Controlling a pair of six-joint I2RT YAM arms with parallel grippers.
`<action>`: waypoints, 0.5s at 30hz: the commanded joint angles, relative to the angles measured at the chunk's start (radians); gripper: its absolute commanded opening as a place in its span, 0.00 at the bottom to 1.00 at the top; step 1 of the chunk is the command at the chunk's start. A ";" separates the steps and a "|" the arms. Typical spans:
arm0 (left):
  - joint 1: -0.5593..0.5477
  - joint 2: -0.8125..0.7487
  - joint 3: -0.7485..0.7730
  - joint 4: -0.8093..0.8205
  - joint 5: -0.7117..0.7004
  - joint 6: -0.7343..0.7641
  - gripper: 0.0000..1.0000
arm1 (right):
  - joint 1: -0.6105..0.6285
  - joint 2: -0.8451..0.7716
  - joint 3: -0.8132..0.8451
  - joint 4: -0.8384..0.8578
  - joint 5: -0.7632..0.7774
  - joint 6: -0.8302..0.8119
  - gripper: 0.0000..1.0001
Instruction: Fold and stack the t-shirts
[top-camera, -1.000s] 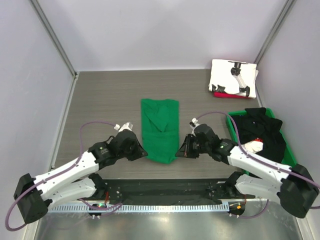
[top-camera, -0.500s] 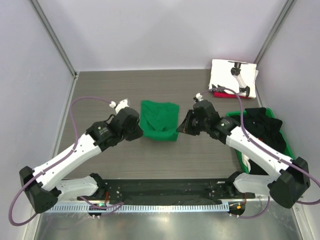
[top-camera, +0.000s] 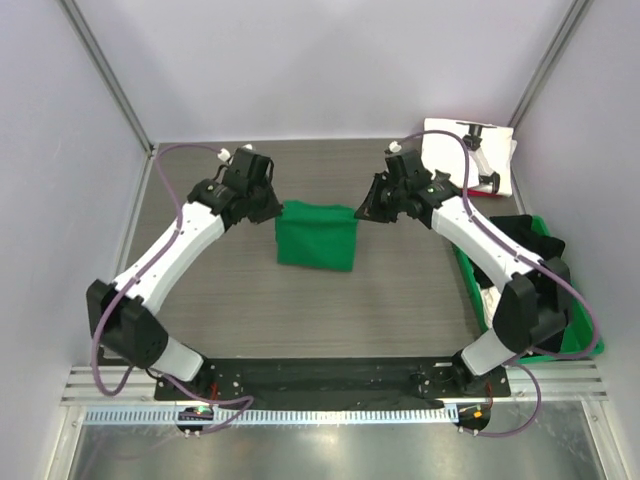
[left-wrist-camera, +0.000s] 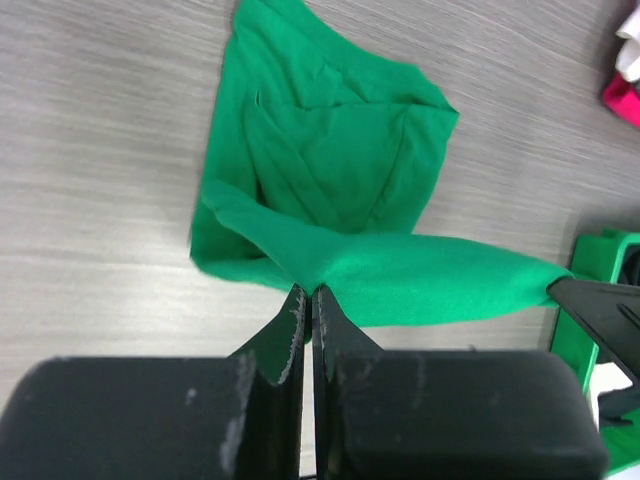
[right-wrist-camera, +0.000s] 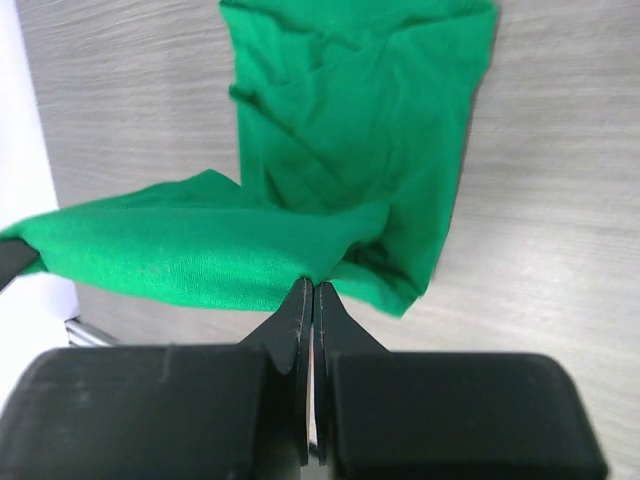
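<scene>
The bright green t-shirt (top-camera: 316, 236) lies mid-table, folded over on itself, its upper layer stretched between my two grippers. My left gripper (top-camera: 277, 208) is shut on the far left corner of the green t-shirt (left-wrist-camera: 340, 190). My right gripper (top-camera: 361, 212) is shut on the far right corner of the green t-shirt (right-wrist-camera: 340, 140). A folded white t-shirt (top-camera: 465, 157) with black print rests on a red one (top-camera: 447, 189) at the far right. Black t-shirts (top-camera: 520, 250) fill the bin on the right.
A rigid green plastic bin (top-camera: 468, 272) stands along the right edge, behind the right arm. The cell's walls close in on the left, the back and the right. Bare dark wood table (top-camera: 220, 290) lies in front of the green shirt.
Both grippers carried the shirt's near edge away from me and over its far part, so the long strip became a short folded rectangle. Both arms stretched out towards the back.
</scene>
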 joint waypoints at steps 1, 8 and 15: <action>0.047 0.074 0.079 0.033 0.071 0.075 0.00 | -0.031 0.056 0.075 -0.010 -0.017 -0.059 0.01; 0.114 0.243 0.167 0.063 0.140 0.084 0.00 | -0.070 0.188 0.168 -0.009 -0.040 -0.089 0.01; 0.185 0.502 0.408 0.017 0.227 0.101 0.01 | -0.117 0.404 0.343 -0.016 -0.057 -0.100 0.18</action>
